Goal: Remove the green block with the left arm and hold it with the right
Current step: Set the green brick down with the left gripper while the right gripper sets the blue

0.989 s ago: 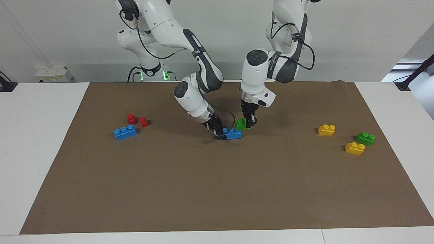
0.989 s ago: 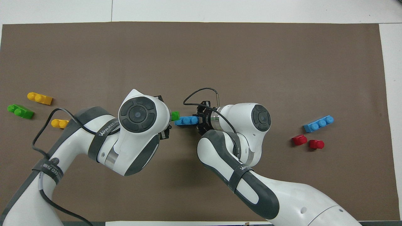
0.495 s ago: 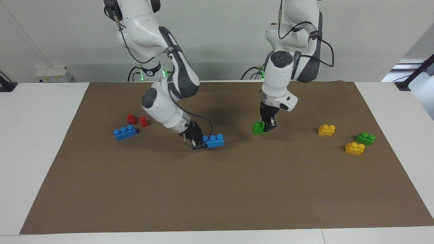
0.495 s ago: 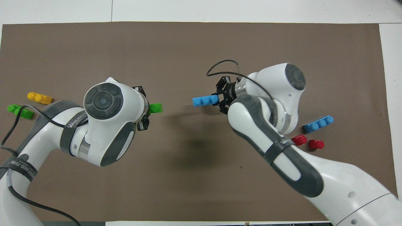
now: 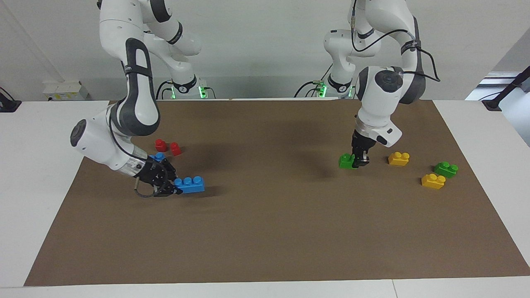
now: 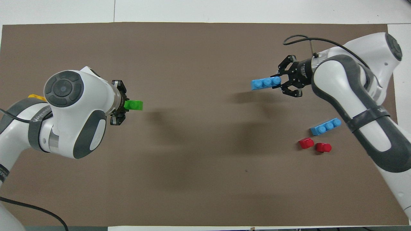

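Gripping studded plastic green block point(image 5: 345, 161)

green block point(image 5: 345, 161) and blue brick point(image 5: 189, 184) now pulled well apart

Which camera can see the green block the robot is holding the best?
The facing view: the green block shows all but its gripped end, studs up, pinched by the left gripper. In the overhead view, only part of the block sticks out past the arm.

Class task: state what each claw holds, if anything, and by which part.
Left claw: small bright green plastic brick, gripped at one end. Right claw: blue three-stud plastic brick, gripped at one end.
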### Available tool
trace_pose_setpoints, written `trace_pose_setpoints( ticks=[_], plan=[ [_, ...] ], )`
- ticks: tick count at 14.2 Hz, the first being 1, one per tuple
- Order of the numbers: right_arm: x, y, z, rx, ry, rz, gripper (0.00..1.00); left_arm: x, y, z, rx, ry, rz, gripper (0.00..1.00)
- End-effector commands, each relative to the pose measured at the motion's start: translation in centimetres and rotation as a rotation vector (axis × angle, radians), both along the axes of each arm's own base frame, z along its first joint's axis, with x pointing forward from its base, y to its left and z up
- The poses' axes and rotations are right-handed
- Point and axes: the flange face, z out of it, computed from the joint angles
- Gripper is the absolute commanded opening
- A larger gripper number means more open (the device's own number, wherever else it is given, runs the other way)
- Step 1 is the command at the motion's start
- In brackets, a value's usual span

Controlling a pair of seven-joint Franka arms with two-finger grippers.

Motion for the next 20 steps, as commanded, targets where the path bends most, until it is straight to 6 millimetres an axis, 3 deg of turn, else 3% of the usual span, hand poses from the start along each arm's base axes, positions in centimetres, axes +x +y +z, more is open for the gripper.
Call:
trace_pose_setpoints(
  ticks=[1,3,7,12,14,15,16,17,18,19,20],
  plan=[
    [-2.2,-1.9,-1.1,-0.011,0.005,0.039,0.0,0.6,4.6,-0.2,-0.007,-0.003,-0.071,0.0],
    [-2.2,-3.9,-1.8,-0.014,-0.001,0.018,0.0,1.2,7.3,-1.4,-0.009,0.005,-0.115,0.0],
    [-3.5,-4.0,-3.4,-0.009,0.014,0.049,0.0,2.4,11.0,-3.6,0.005,-0.009,-0.197,0.0],
    [-4.5,-5.3,-4.1,-0.007,0.015,0.055,0.0,4.1,11.9,-8.0,0.024,-0.002,-0.265,0.0],
    [-4.5,-5.4,-4.0,-0.008,0.014,0.054,0.0,5.0,12.0,-8.7,0.025,-0.007,-0.264,0.0],
    [-4.5,-5.3,-4.0,-0.008,0.014,0.054,0.1,5.1,12.1,-9.1,0.026,-0.004,-0.262,0.0],
    [-4.4,-5.3,-3.9,-0.009,0.011,0.056,0.3,5.2,12.0,-9.2,0.04,-0.007,-0.277,0.0],
    [-4.4,-5.1,-3.9,-0.014,0.005,0.058,0.6,5.3,12.0,-9.3,0.051,-0.018,-0.287,0.0],
    [-4.3,-5.0,-4.0,-0.015,0.004,0.055,0.81,5.4,12.0,-9.3,0.052,-0.024,-0.292,0.0],
    [-4.3,-5.0,-3.9,-0.015,0.002,0.055,0.89,5.4,12.0,-9.3,0.052,-0.025,-0.3,0.43],
    [-4.2,-5.1,-3.9,-0.016,-0.001,0.054,0.94,5.4,12.0,-9.3,0.054,-0.023,-0.303,0.99]
  ],
)
